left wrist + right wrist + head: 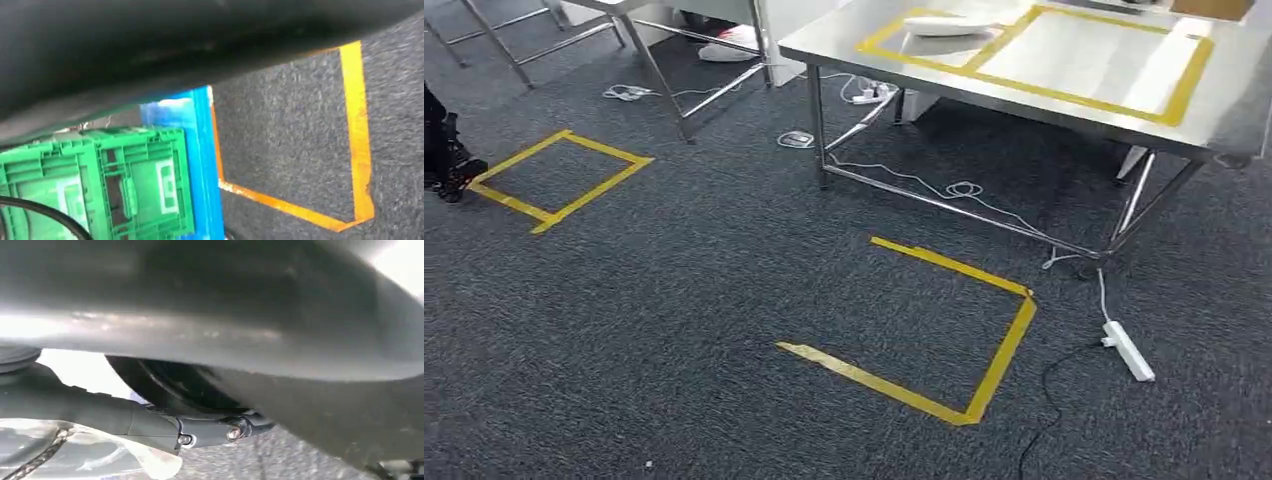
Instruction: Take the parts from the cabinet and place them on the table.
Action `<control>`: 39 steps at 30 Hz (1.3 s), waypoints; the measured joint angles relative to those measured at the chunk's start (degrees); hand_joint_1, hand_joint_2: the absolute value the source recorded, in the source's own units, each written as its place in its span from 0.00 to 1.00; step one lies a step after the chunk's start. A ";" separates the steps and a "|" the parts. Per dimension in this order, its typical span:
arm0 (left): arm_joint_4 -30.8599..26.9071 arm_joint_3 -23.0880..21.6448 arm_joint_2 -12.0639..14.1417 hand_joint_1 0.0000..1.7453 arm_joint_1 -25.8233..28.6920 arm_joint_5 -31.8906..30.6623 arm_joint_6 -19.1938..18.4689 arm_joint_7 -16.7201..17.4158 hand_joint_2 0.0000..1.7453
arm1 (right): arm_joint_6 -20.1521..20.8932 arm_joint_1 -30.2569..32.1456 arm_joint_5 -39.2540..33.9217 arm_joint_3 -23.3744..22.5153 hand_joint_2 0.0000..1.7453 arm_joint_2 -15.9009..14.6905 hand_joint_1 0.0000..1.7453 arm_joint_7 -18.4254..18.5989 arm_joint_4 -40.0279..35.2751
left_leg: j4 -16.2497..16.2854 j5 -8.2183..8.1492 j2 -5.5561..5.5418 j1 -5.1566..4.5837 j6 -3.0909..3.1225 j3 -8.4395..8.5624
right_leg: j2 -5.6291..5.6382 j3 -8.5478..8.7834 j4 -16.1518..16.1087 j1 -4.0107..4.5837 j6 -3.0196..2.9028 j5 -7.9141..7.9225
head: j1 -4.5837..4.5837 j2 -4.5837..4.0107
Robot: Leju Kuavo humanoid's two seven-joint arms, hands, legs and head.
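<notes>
The right hand [150, 422] reaches along a grey thumb and darker fingers with small screws at their tips. A crinkled clear plastic wrap [100, 460] lies right against the fingers' underside. Whether the fingers grasp it or only rest beside it, I cannot tell, because a broad blurred grey mass close to the lens covers the rest. Past the fingertips lies a strip of speckled carpet.

I cannot tell the left hand's state either: a dark blurred shape spans the left wrist view. Past that shape stands a green ribbed crate [135, 185], with a blue edge [202, 165] just beside it. Further out from the wrist, an orange tape outline [357, 140] is stuck on the grey carpet.

In the head view, a steel counter [1244, 90] stands ahead, far from both wrists' surroundings. Yellow tape frames [1184, 90] are marked on its top. One white elongated part [949, 25] lies on the counter inside the left frame.

On the dark carpet [674, 320] before the counter lies a three-sided yellow tape mark [999, 350], with a white power strip [1129, 350] near it. A closed yellow tape square [559, 178] sits well apart, beside a second steel frame [674, 90].
</notes>
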 joint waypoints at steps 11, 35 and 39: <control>0.02 0.90 1.25 0.00 -0.21 -0.74 -2.16 0.76 0.00 | 0.81 -1.19 -0.09 0.66 0.00 0.13 0.00 0.11 -0.09 | 14.55 -7.26 2.88 0.50 -3.47 -7.66 | -1.30 4.50 -10.77 -0.26 -2.49 4.13 | -0.70 0.00; 0.02 2.08 1.77 0.00 -0.30 -2.82 -2.45 0.35 0.00 | -1.25 -1.50 -3.06 0.87 0.00 0.11 0.00 0.57 -0.42 | 0.73 -0.11 -4.01 0.52 -1.45 -0.95 | 4.59 3.13 -9.99 0.73 -2.28 4.30 | -0.42 0.00; 0.02 2.82 1.68 0.00 0.41 -3.01 -2.99 0.79 0.00 | -1.86 -1.46 -4.92 0.44 0.00 0.37 0.00 0.79 -0.50 | 3.22 -1.79 -0.74 0.23 -2.47 -2.29 | 1.54 4.38 -12.09 0.24 -2.76 5.50 | -0.69 0.00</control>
